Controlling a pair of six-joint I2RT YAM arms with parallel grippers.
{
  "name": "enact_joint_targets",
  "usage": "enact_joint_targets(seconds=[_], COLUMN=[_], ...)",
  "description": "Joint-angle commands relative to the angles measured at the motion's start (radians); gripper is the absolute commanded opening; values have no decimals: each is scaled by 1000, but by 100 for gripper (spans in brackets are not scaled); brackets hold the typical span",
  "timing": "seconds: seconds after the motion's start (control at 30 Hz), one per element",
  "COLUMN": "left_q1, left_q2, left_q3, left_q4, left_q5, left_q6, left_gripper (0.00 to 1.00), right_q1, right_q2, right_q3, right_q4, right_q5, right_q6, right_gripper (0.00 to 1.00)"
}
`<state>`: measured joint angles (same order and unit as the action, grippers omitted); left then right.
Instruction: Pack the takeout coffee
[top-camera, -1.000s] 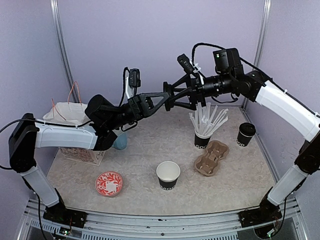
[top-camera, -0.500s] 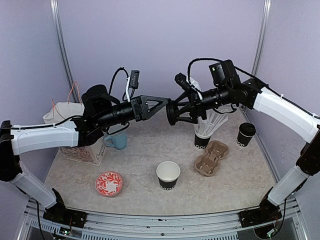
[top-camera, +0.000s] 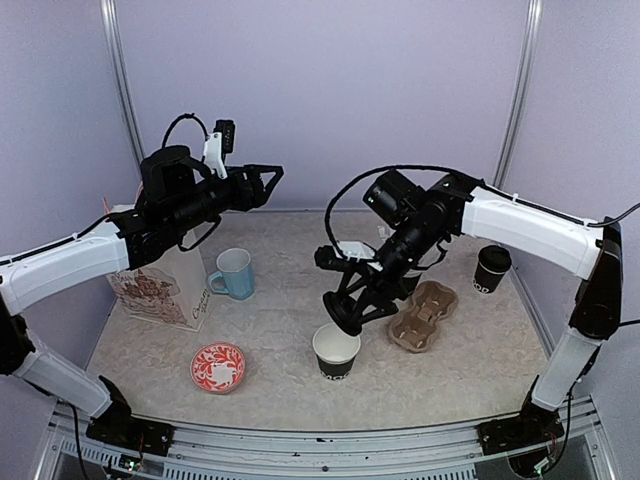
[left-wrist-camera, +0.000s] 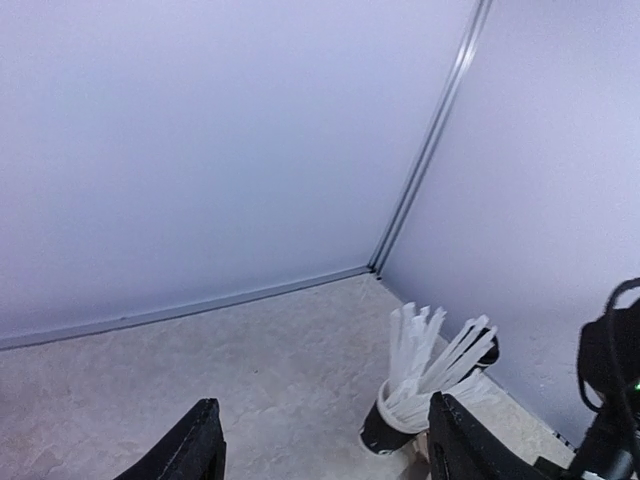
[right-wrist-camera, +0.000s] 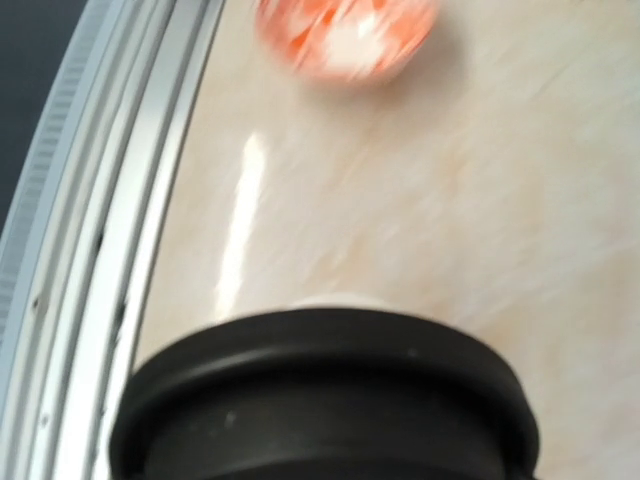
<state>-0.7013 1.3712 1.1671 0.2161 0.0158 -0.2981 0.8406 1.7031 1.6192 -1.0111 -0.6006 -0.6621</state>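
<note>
Cup (top-camera: 336, 352) upright, axis vert., mouth up; lid (right-wrist-camera: 325, 395) above.

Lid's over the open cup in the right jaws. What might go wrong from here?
1. The round black plastic lid in the right jaws looks tilted above the small black paper cup; it may seat crooked.
2. Nothing steadies that cup: the left jaws stand open, raised far off, so a push could tip or slide it.
3. The right forearm hangs well above the brown cardboard cup carrier but may knock it.
</note>
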Motion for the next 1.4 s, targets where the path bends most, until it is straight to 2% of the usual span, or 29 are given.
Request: enact_joint_targets(seconds=[0.0, 0.33, 1.37], left_q1=[58, 59, 57], left_q2=[-24, -40, -21], left_q3=[-77, -87, -83], left_q4=[33, 22, 7], left_q5=[37, 68, 95], left_q6=[-42, -37, -35], left_gripper=[68, 68, 68], right_q1=[38, 69, 95], right_q2=[48, 142, 217], right_q3=[33, 99, 131], right_q4=[-118, -162, -149], right_q5=[68, 140, 182], right_q6=[-44, -38, -7], right_gripper=[67, 66, 65])
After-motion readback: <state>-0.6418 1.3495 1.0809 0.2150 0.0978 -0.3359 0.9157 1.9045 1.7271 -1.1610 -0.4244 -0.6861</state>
